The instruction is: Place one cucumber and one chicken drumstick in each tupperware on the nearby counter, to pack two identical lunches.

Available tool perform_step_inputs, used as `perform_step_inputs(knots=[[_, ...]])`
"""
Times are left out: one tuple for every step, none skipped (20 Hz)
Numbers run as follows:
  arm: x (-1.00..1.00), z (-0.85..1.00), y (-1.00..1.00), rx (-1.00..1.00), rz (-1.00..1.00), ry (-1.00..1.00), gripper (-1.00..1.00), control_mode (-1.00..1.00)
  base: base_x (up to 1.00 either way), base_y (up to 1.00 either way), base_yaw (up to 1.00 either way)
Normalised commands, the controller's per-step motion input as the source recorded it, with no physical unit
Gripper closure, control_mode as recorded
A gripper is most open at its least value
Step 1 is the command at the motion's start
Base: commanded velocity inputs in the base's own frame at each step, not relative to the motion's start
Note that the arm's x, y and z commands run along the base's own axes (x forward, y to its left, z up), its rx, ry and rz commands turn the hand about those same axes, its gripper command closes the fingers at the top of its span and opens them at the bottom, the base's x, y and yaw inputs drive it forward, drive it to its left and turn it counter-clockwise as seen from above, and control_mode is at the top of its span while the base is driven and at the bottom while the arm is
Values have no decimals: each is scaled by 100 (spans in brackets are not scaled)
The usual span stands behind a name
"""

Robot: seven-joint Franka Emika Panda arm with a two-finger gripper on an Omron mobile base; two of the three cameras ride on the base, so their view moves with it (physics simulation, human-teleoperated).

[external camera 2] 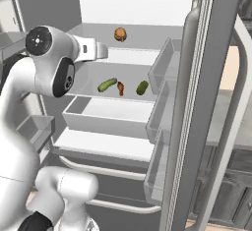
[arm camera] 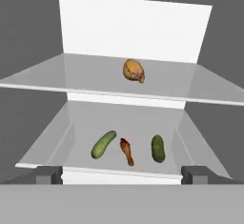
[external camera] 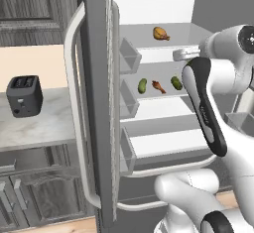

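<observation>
No food has yet been taken from the open grey fridge [external camera 2: 197, 102]. Seen from the hand [arm camera: 122, 174], whose two dark fingers stand wide apart and hold nothing, the middle shelf lies just ahead and below. On it are two green oblong cucumbers, one to the left [arm camera: 103, 144] and one to the right [arm camera: 158, 148], with a brown chicken drumstick [arm camera: 127, 151] between them. A second, rounder golden drumstick [arm camera: 134, 70] rests on the shelf above, farther off. The pale marbled counter [external camera: 44, 123], bearing a black toaster [external camera: 24, 95], lies well off to the hand's left, past the fridge door. All four items are judged still to be packed.
</observation>
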Motion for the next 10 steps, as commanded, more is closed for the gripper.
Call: perform_step_inputs(knots=[[42, 0, -24, 0, 0, 0, -100, -100, 0, 0, 0], [50, 0, -26, 0, 0, 6, -100, -100, 0, 0, 0], [54, 0, -22, 0, 0, 4, -100, -100, 0, 0, 0], [56, 0, -24, 0, 0, 4, -100, -100, 0, 0, 0], [57, 0, -33, 0, 0, 4, -100, -100, 0, 0, 0], [53, 0, -36, 0, 0, 1, -100, -100, 0, 0, 0], [55, 0, -38, 0, 0, 0, -100, -100, 0, 0, 0], [58, 0, -36, 0, 0, 1, -100, -100, 0, 0, 0], [56, 6, -35, 5, 0, 1, -100, -100, 0, 0, 0], [58, 14, -31, 9, 0, 1, -100, -100, 0, 0, 0]])
